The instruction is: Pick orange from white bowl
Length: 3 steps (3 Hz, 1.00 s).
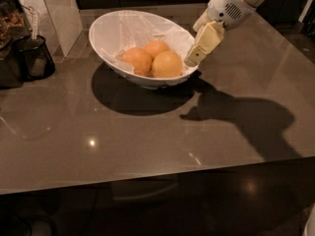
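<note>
The white bowl [106,31], lined with crinkled white paper, stands on the glossy brown table at the back centre. Three round fruits lie in it. The orange [167,64], the largest and palest, lies at the front right of the bowl. Two smaller, deeper-orange fruits [137,61] lie left of it and behind it. My gripper [196,53] comes in from the upper right and points down and left. Its tip is at the bowl's right rim, just right of the orange and apart from it. It holds nothing.
A dark mesh holder [30,58] and other dark containers stand at the left edge. A pale upright panel [59,14] stands behind the bowl's left side. The table's front edge [147,178] runs across the lower part of the view. My arm's shadow falls right of the bowl.
</note>
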{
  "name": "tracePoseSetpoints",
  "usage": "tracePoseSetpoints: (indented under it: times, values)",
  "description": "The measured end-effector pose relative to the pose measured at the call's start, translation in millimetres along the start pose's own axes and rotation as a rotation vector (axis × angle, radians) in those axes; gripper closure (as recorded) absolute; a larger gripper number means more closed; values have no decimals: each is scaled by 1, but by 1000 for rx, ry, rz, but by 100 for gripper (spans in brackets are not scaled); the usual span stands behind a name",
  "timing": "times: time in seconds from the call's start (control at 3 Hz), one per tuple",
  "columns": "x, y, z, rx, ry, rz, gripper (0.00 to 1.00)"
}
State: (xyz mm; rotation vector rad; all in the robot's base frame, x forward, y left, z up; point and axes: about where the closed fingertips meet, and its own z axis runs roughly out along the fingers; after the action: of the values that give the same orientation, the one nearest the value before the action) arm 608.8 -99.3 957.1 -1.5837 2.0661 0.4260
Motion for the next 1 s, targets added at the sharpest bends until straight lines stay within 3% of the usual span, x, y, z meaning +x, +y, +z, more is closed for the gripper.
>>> tracePoseSetpoints:
  times: [0.33, 0.67, 1.0]
  values:
    - [0, 0, 0, 0, 0, 0, 32]
    - [-4, -1, 7, -12, -11, -4, 15]
    - [-21, -17, 37, -60, -26, -14, 8]
